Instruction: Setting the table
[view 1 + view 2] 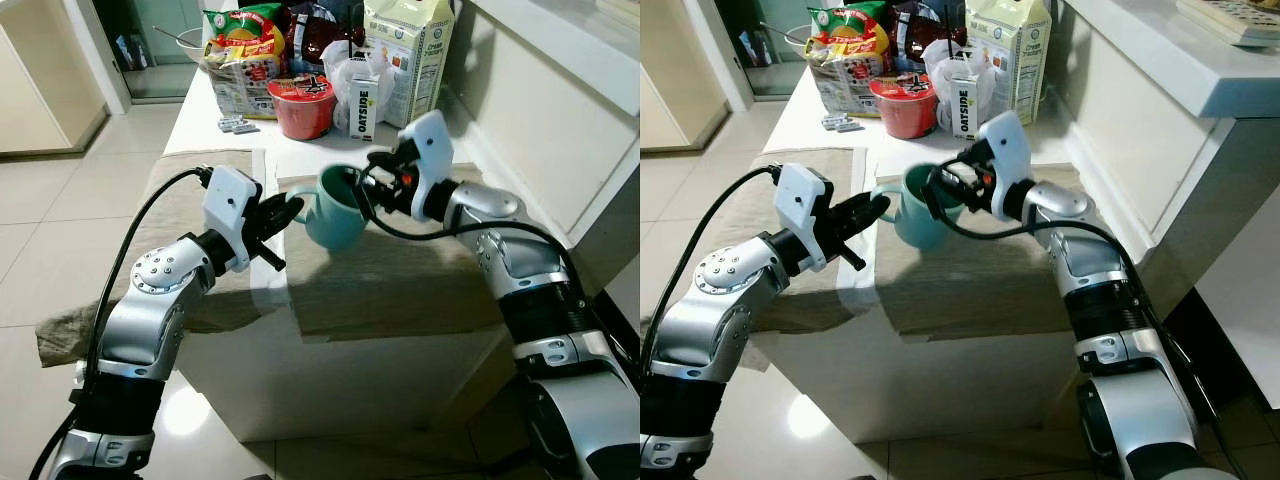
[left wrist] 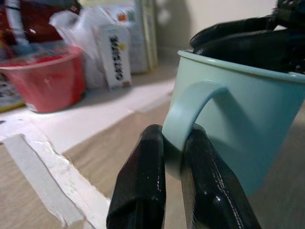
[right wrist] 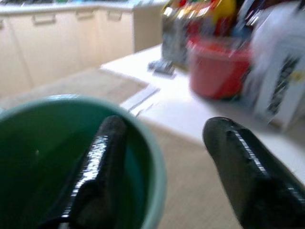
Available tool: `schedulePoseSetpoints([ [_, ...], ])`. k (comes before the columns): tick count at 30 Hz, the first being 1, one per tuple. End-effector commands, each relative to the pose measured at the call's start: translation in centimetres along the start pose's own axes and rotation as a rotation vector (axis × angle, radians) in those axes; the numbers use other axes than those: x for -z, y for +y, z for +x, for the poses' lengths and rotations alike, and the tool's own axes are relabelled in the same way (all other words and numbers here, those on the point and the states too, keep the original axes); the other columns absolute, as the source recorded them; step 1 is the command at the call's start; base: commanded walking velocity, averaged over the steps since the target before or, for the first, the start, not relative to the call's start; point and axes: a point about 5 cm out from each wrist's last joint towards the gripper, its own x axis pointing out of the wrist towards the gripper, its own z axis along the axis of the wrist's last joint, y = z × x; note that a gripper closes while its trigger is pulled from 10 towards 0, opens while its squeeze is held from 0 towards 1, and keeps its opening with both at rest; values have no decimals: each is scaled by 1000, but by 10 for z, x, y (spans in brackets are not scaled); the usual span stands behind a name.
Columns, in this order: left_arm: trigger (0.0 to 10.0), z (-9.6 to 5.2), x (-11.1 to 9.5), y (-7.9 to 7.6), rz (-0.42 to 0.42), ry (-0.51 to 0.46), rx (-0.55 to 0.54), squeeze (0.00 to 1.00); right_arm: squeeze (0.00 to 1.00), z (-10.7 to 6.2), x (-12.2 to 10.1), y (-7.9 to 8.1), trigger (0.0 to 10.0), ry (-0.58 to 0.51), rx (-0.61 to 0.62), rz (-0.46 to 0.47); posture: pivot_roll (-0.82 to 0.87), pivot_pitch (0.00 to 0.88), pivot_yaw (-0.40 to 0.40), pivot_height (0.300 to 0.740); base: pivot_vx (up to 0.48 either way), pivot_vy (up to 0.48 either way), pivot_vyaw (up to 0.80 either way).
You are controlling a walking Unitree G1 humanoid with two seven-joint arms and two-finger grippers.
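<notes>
Both tools share one pale teal ceramic mug above the beige cloth placemat.

The left tool (image 2: 174, 191) pinches the pale teal ceramic mug (image 1: 335, 208) by its handle; the right tool (image 3: 162, 167) stands wide astride the rim, seemingly releasing or taking it. The mug hangs mid-surface over the beige cloth placemat (image 1: 400, 285), near the red instant-noodle bowl (image 1: 301, 104).
</notes>
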Motion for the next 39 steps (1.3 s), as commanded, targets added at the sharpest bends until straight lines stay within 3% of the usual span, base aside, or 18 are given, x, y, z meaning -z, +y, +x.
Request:
schedulePoseSetpoints([
  [1, 0, -4, 1, -6, -21, -9, 27, 0, 1000, -11, -17, -27, 10000, -77, 192, -15, -113, 10, 45, 740, 0, 0, 0],
  [6, 0, -7, 4, -2, -85, -24, -99, 0, 1000, -12, -18, -32, 10000, -128, 302, -18, -106, 5, 46, 740, 0, 0, 0],
  [9, 0, -10, 6, -1, -94, -25, -121, 0, 1000, -12, -15, -31, 10000, -136, 322, 6, -104, 3, 47, 740, 0, 0, 0],
  [12, 0, -12, 6, 1, -109, -27, -157, 0, 1000, -11, -11, -28, 10000, -140, 334, 14, -99, 0, 47, 740, 0, 0, 0],
  [16, 0, -20, 8, 11, -154, -39, -285, 0, 1000, -9, 3, -20, 10000, -122, 407, -15, -94, 0, 46, 740, 0, 0, 0],
  [17, 0, -21, 8, 12, -156, -39, -305, 0, 0, -10, 6, -18, 10000, -125, 427, -15, -94, 0, 47, 740, 0, 0, 0],
  [22, 0, -28, 8, 15, -167, -44, -403, 0, 0, -15, 19, -10, 10000, -130, 491, -16, -93, 0, 49, 740, 0, 0, 0],
  [31, 0, -49, 18, 28, -205, -26, -678, 0, 0, -22, 47, 29, 10000, -128, 496, -37, -88, 0, 47, 740, 0, 0, 0],
  [37, 0, -60, 22, 26, -220, -25, -750, 0, 0, -28, 50, 33, 10000, -144, 546, -59, -83, 0, 47, 740, 0, 0, 0],
  [39, 0, -71, 25, 26, -214, -19, -797, 0, 0, -35, 48, 33, 10000, -163, 566, -101, -82, 0, 50, 740, 0, 0, 0],
])
